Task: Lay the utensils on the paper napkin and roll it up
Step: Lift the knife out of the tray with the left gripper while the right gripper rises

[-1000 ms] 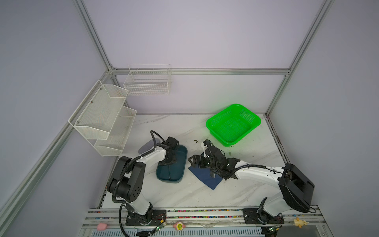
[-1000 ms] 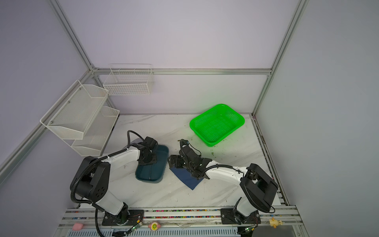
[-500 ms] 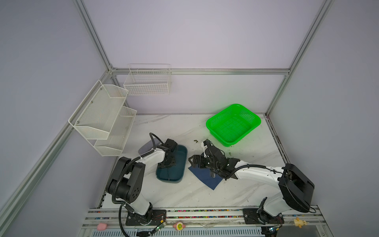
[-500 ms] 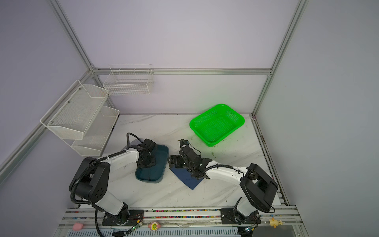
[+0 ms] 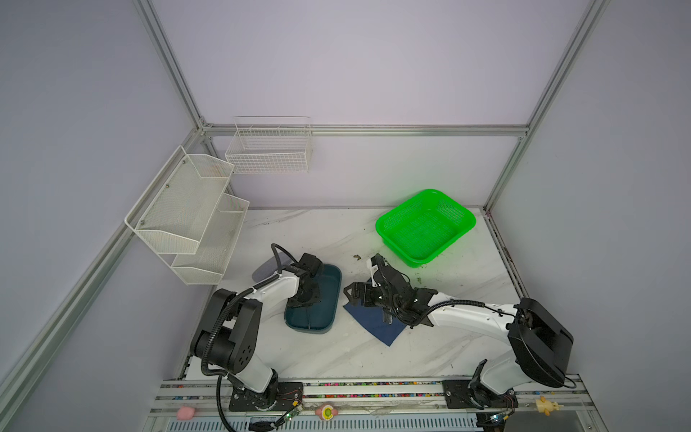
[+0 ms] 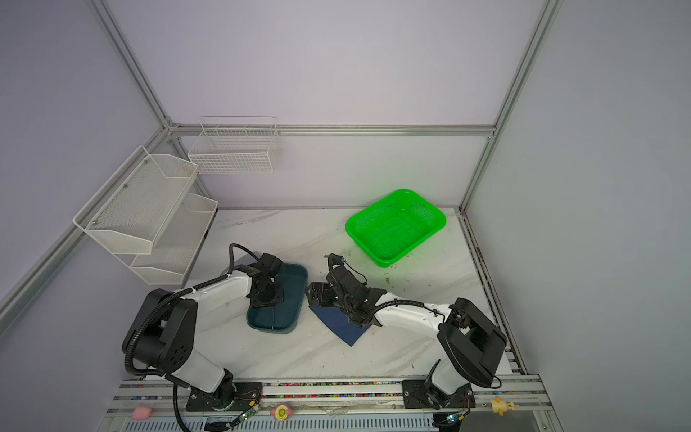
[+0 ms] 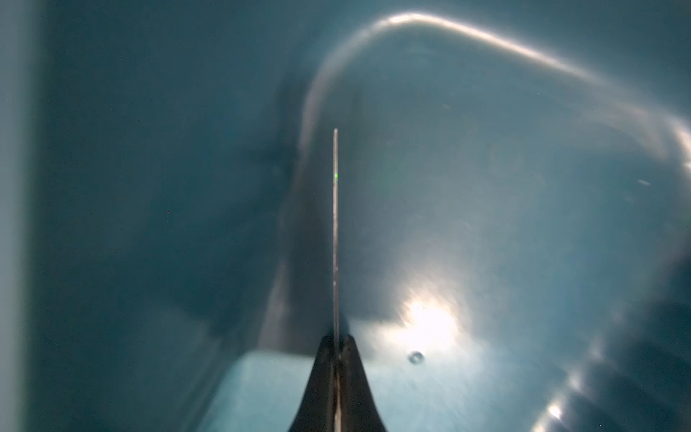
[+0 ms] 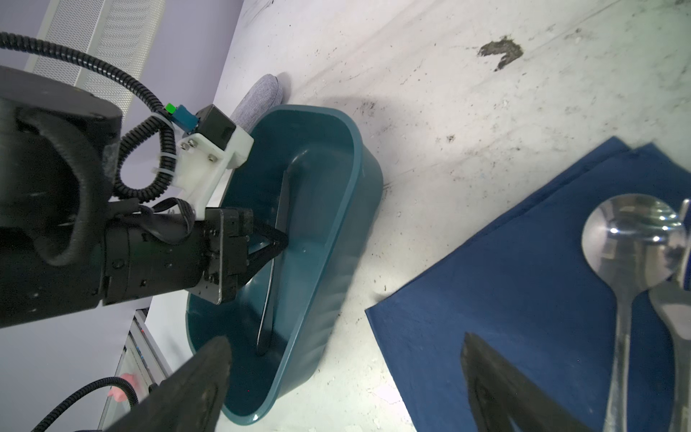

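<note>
Two utensils, a spoon [image 8: 632,239] and a fork [image 8: 676,318], lie on the navy paper napkin [image 8: 504,280] near the right gripper [image 8: 346,348], whose jaws gape wide. The left gripper [image 8: 278,243] is clamped on the knife [image 7: 335,224], held on edge inside the teal tray [image 8: 336,232], apart from the napkin.

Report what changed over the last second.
The left gripper, shut on the knife in the tray, shifted slightly toward the tray's near end. Nothing was grabbed or released. The right gripper, open at the napkin's edge, and the spoon on it stayed put.
</note>
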